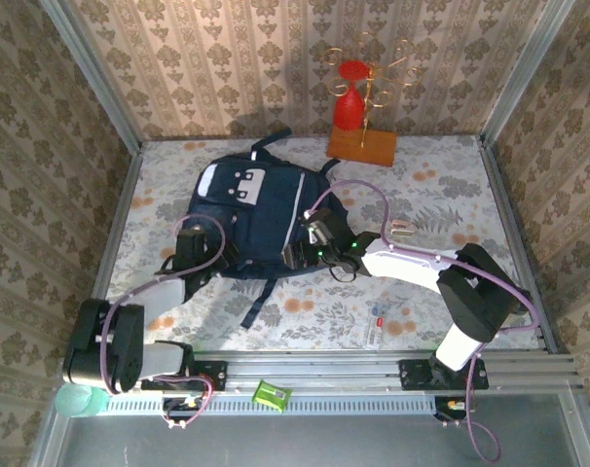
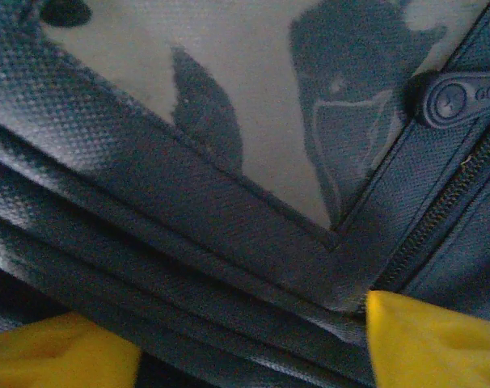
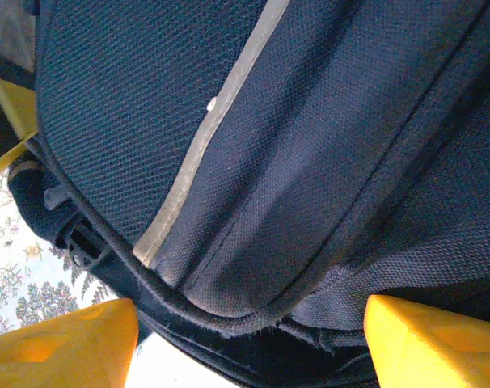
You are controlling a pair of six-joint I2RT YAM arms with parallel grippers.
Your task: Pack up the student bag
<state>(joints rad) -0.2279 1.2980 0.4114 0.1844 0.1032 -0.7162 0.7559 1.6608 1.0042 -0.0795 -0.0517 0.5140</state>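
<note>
Both grippers are at the near edge of the student bag [image 1: 261, 214]. Left gripper [image 1: 191, 243] is at the bag's left lower corner. In its wrist view the left gripper [image 2: 245, 356] has its yellow fingers [image 2: 431, 339] far apart, with folded navy seams of the bag [image 2: 188, 218] between them. The jaws are not closed on the fabric, and I cannot tell if a pad presses it. Right gripper [image 1: 300, 255] is at the bag's right lower side. From its own camera the right gripper [image 3: 245, 347] is also wide open, and the bag's [image 3: 310, 162] rim and piping lie between its fingers [image 3: 59, 343].

The table [image 1: 441, 204] has a floral cloth. The bag lies flat on it, left of the middle, with the grey-white patch up and toward the far wall. A wooden stand [image 1: 361, 146] with a red object [image 1: 349, 102] is at the far edge, apart from the bag. A small green thing [image 1: 272, 393] lies on the near rail.

On the bag, a pale stripe [image 3: 221, 121] runs along the side, and a zipper [image 2: 447, 210] with its pull [image 2: 455, 97] is near the left gripper.
</note>
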